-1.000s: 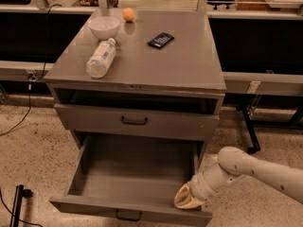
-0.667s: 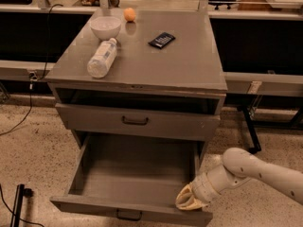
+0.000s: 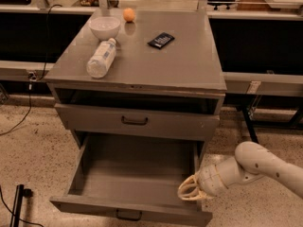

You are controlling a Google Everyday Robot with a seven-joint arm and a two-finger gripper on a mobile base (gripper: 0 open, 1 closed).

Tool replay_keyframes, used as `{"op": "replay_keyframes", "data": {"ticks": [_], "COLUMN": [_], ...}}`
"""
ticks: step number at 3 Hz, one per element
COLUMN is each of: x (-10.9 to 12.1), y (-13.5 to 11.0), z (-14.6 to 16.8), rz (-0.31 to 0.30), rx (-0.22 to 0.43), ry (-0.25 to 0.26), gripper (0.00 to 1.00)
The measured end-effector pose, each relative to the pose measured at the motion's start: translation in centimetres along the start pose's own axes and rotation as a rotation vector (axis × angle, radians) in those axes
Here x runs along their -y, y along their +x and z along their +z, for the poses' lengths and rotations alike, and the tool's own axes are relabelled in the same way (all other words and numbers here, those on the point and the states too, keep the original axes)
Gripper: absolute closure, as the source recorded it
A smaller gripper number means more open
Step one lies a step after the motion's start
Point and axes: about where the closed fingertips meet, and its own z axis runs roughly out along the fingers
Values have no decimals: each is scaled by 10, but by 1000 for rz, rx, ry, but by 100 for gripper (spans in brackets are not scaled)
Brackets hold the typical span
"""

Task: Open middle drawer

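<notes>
The grey metal cabinet (image 3: 189, 70) has its middle drawer (image 3: 132, 178) pulled far out, and its inside is bare. The drawer's small dark bar pull (image 3: 129, 215) shows on the front panel at the bottom edge of the view. My gripper (image 3: 189, 192), cream-coloured on a white arm (image 3: 255, 164), is at the drawer's front right corner, just inside the right wall and behind the front panel. The taller-fronted drawer (image 3: 137, 122) above it has a handle of about the same width and stands a little out. The lowest drawer is hidden.
On the cabinet top are a white bowl (image 3: 104, 27), an orange (image 3: 128, 14), a lying plastic bottle (image 3: 101, 58) and a dark packet (image 3: 161, 40). Black benches run behind. A cable (image 3: 28, 108) and a black stand (image 3: 16, 205) are at the left on the speckled floor.
The arm's elbow has shifted to the right and the gripper has risen slightly at the drawer's front right corner. The drawer stays pulled out about the same.
</notes>
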Motion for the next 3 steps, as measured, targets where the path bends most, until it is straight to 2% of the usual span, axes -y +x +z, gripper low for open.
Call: {"op": "replay_keyframes", "data": {"ticks": [1, 3], "x": [-1, -2], "y": [0, -1], "z": [0, 3], "rz": [3, 3], "rx": [5, 10], "ry": [2, -4], "gripper": [82, 36]}}
